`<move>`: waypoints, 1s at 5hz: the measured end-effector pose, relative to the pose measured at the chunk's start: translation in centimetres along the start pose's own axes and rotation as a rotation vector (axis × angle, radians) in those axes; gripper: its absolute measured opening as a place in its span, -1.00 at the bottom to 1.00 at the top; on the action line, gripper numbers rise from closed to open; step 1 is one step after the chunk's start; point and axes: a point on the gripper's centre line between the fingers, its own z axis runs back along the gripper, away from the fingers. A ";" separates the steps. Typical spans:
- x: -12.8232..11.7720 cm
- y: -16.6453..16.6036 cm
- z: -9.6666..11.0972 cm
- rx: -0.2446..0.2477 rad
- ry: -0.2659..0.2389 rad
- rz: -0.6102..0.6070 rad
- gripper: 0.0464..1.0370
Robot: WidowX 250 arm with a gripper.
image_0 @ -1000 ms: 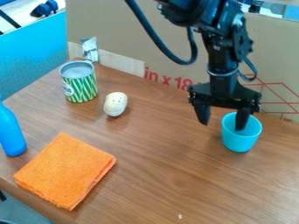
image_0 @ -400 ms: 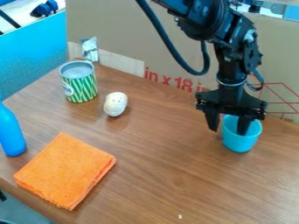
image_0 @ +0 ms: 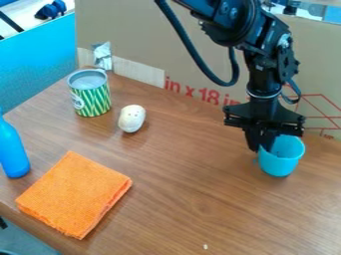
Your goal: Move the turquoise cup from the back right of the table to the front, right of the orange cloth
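Cup in the claw's grasp at the right of the table

Camera view. One gripper, black, its arm cut off by the top edge: clenched on the near-left wall of the cup, one finger outside, the other inside and partly hidden by that wall.

One cup, blue, at the right of the table, slightly tilted, mouth up; whether its base touched the wood could not be told. Inside, a dark patch low down, too small to identify.

One can, green-striped, upright, at the upper left; its round top showed grey, and whether that was a lid or the inside could not be told.

One bottle, blue, upright, at the left; its left side cut off by the edge, contents hidden.

One egg-like thing, pale and speckled, just right of the can, apart from it.

One cloth, orange, folded, at the lower left, right of the bottle.

One cardboard sheet, behind the table, its red print partly hidden by the arm.
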 end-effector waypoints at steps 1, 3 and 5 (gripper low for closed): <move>-0.4 0.5 0.3 -0.014 0.014 -0.012 -0.90; -3.5 1.6 4.2 -0.071 -0.005 -0.084 -0.90; -10.5 4.4 3.3 0.057 0.045 -0.296 -0.90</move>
